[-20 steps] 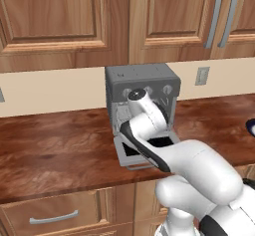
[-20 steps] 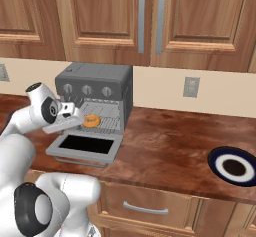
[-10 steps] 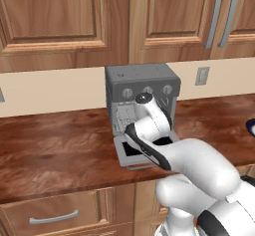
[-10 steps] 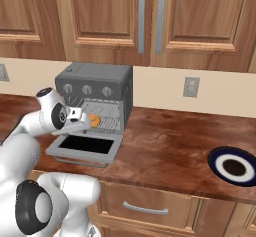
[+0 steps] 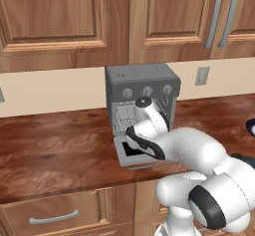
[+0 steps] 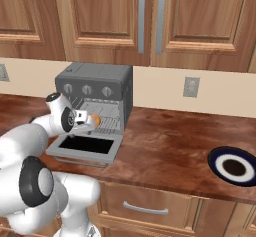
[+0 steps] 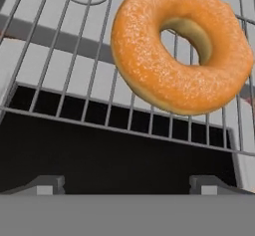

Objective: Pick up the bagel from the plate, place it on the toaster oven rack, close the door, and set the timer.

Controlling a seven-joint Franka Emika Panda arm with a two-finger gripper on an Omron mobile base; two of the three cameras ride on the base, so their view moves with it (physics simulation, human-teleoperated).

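Gripper [image 7: 127, 184] spread fully wide, nothing held, tan-orange ring-shaped bagel [image 7: 182, 48] seen resting free on silver wire toaster oven rack [image 7: 69, 70] ahead

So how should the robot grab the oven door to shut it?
Probably by the thin bar handle along the door's front edge. The door lies dropped open and flat, hinged at the oven, so that edge is the free one nearest the robot. Come from the front and slightly below, then lift up and back. The bagel already sits on the rack.
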